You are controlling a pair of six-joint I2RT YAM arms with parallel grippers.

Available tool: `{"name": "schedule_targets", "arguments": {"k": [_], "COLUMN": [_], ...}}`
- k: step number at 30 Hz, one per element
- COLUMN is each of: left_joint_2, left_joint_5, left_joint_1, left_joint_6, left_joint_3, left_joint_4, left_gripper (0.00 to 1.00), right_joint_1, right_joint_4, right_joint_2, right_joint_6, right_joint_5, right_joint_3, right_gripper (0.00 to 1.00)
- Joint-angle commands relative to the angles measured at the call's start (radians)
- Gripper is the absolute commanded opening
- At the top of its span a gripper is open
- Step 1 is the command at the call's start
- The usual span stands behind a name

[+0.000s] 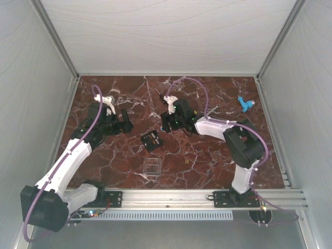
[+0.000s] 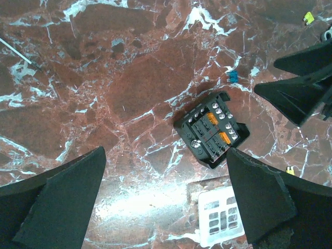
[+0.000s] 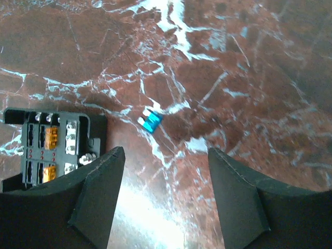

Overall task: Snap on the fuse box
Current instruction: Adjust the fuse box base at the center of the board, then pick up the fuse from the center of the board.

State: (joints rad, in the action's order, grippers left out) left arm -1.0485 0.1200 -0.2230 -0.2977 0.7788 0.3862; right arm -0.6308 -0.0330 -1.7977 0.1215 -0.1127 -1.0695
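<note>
The small square black plastic fuse box (image 2: 211,136) lies flat near the middle of the red marble table (image 1: 207,166), slotted face up with orange fuses showing, its sides set slantwise to the table's edges and nothing on top of it. The clear square plastic lid (image 1: 151,167) lies apart from it, between the box and the near edge. A small blue fuse (image 3: 151,123) lies loose just beside the box, on its far side.

The lid is thin, see-through and flat on the table, so a pinch could slide off it or shove it along rather than lift it. The box is unheld: pressing a lid onto it off-square would likely skid or tip it rather than seat the clips. The loose fuse could also be knocked away.

The left arm reaches from the near left corner towards the middle, wrist angled down; the left gripper (image 2: 166,153) is spread wide with nothing in it, short of the box. The right arm bends out to the right and reaches back left, low beside the box's far side; the right gripper (image 3: 166,153) is partly spread and empty.
</note>
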Motion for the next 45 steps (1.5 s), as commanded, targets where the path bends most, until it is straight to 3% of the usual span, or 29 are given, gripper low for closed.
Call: {"name": "schedule_targets", "arguments": {"k": [1,10,17,28,37,45], "left_joint_2": [0.003,0.005,0.008,0.007,0.000,-0.009], "left_joint_5": [0.055,0.160,0.175,0.214,0.235,0.249], "left_joint_1": [0.025,0.114,0.124,0.143,0.153,0.166], "left_joint_6": [-0.025,-0.051,-0.049,-0.050,-0.054,-0.057], "left_joint_3": [-0.015,-0.028,-0.030,-0.035,-0.038,-0.039], "left_joint_4": [-0.070,-0.090,-0.093,-0.101,-0.104,-0.109], "left_gripper": [1.00,1.00,1.00,1.00,1.00,1.00], "right_joint_1": [-0.025,-0.059,-0.064,-0.066,-0.108,-0.182], "right_joint_4": [0.037,0.100,0.162,0.135,0.083,0.082], "right_joint_2": [-0.084,-0.258,-0.253,-0.183,-0.206,-0.214], "right_joint_6": [-0.071,-0.110,-0.129,-0.151,-0.202,-0.108], "right_joint_5": [0.027,-0.041,-0.091,-0.104,0.073,0.259], "right_joint_3": [-0.107,-0.272,-0.253,-0.146,-0.149,-0.130], "right_gripper": [0.61,0.44,0.30,0.33,0.35,0.34]}}
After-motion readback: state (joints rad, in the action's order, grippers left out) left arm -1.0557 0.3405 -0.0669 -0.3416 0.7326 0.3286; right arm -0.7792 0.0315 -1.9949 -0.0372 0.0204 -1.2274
